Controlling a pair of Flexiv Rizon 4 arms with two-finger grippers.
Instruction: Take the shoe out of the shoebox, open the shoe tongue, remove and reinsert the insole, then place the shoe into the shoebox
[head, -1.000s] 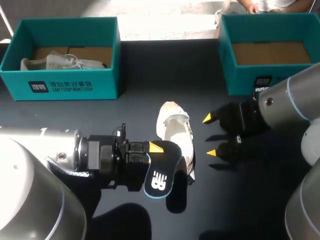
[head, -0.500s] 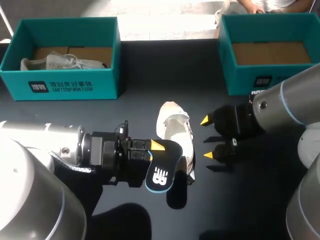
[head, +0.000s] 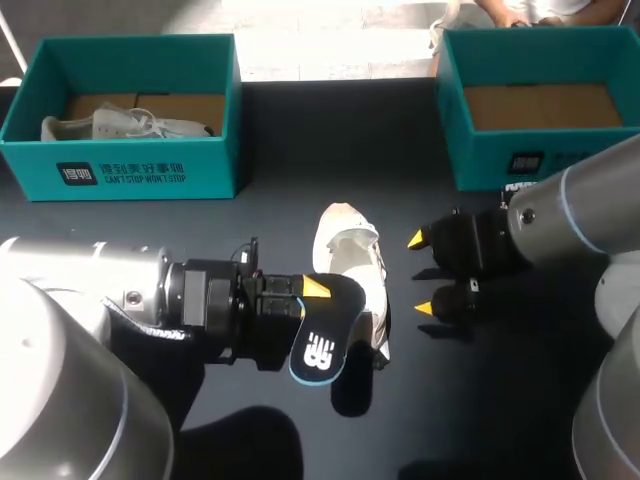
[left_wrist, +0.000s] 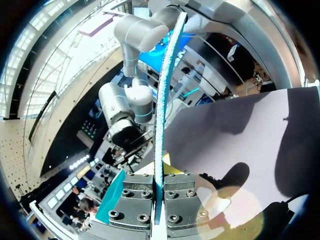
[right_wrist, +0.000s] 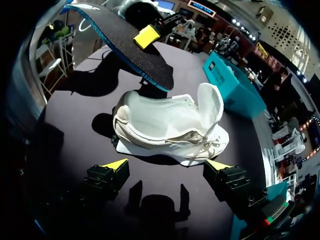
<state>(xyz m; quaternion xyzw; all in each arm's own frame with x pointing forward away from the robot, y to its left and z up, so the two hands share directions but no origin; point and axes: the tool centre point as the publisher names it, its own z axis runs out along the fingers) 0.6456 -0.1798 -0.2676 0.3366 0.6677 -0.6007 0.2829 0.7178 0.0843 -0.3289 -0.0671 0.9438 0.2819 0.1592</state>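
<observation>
Head view: shoe (head: 350, 262) lies mid-surface (head: 300, 150), outside the empty shoebox (head: 480, 160) at the far right corner; left end effector (head: 310, 298) clamped on the dark insole (head: 325, 335), held over the shoe's near end; right end effector (head: 420, 274) wide open, empty, just beside the shoe.

Left wrist view: insole (left_wrist: 162, 100) edge-on, pinched between both fingers.

Right wrist view: tongue (right_wrist: 210, 105) pulled up, mouth gaping; insole above it.

Judgement: reinsertion in hand; lead with one tip, tilt it into the mouth, right fingers bracing the shoe's sides.
</observation>
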